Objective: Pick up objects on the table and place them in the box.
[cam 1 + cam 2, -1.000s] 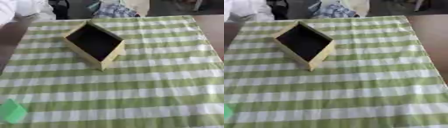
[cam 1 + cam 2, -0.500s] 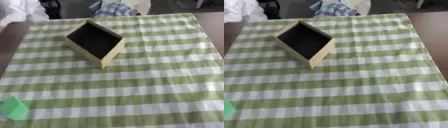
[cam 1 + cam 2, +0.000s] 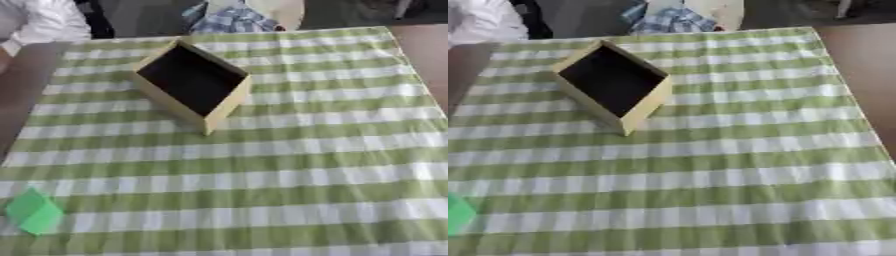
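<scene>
An open box (image 3: 226, 105) with pale yellow walls and a dark inside stands on the green-and-white checked cloth, turned cornerwise, in the upper left middle of the table. A bright green block (image 3: 32, 212) lies near the cloth's lower left corner, far from the box; in the right eye view only its edge (image 3: 457, 214) shows. Neither of my hands shows in either view.
The checked cloth (image 3: 306, 165) covers most of the brown table, whose bare wood (image 3: 864, 60) shows at the right and upper left. At the far edge lie a checked blue garment (image 3: 229, 20) and white cloth (image 3: 44, 22).
The whole picture has shifted as the camera moved; the box and green block keep their places on the cloth.
</scene>
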{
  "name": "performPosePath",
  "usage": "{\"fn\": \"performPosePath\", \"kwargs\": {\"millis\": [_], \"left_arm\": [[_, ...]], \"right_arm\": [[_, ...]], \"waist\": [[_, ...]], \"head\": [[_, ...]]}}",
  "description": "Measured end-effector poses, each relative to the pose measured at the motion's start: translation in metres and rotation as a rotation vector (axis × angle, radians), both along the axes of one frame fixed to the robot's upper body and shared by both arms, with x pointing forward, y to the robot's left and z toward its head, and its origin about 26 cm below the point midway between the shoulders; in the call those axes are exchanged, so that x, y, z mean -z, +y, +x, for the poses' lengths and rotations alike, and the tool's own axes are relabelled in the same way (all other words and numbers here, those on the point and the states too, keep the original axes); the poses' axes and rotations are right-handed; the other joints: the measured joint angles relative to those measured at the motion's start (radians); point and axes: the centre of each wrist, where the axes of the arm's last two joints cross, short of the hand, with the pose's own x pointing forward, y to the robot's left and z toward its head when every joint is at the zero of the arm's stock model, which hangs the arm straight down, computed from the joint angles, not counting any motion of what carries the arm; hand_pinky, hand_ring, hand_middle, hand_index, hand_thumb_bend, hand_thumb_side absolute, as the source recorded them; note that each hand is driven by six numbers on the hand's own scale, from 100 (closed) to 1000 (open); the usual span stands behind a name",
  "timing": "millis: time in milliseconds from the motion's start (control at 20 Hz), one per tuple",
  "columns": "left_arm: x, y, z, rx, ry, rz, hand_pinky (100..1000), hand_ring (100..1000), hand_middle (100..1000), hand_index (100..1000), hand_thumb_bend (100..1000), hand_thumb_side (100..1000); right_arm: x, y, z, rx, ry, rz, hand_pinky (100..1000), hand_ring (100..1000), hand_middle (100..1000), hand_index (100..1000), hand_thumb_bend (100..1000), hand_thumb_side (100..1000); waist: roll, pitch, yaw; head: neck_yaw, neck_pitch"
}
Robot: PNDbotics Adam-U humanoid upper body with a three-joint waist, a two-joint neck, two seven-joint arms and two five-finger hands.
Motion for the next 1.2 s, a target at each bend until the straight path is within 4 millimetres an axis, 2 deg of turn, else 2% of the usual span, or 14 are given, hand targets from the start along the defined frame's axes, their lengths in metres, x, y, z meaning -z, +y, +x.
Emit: {"fn": "performPosePath", "kwargs": {"millis": [100,500,600,700,1050,1200], "left_arm": [[0.0,0.002,0.001,-0.004,0.035,0.038,755,797,789,889,253,750],[0.0,0.012,0.006,-0.011,0.203,0.218,817,838,823,879,495,651],[-0.001,0.016,0.008,-0.023,0.242,0.264,822,841,824,877,524,638],[-0.001,0.019,0.01,-0.032,0.277,0.301,838,853,833,886,605,608],[0.004,0.03,0.018,-0.065,0.396,0.41,857,867,842,900,713,557],[0.009,0.034,0.021,-0.069,0.443,0.442,857,867,842,902,711,520]], "right_arm": [[0.0,0.0,0.0,0.002,0.001,-0.001,590,796,730,892,100,1000],[0.002,-0.001,0.0,0.009,0.01,0.002,590,795,730,891,100,1000],[0.002,-0.001,0.0,0.011,0.01,0.002,590,794,730,891,100,1000],[0.002,-0.001,0.0,0.014,0.01,0.002,590,793,728,891,100,1000],[0.004,-0.003,-0.001,0.026,0.016,0.005,590,792,726,891,100,1000],[0.004,-0.003,-0.001,0.029,0.016,0.008,589,792,726,891,100,1000]], "waist": [[0.0,-0.002,0.0],[0.005,-0.006,0.004],[0.008,-0.009,0.006],[0.009,-0.01,0.008],[0.013,-0.016,0.009],[0.016,-0.02,0.007]], "head": [[0.0,0.0],[-0.005,0.001],[-0.009,0.002],[-0.013,0.006],[-0.02,0.01],[-0.021,0.014]]}}
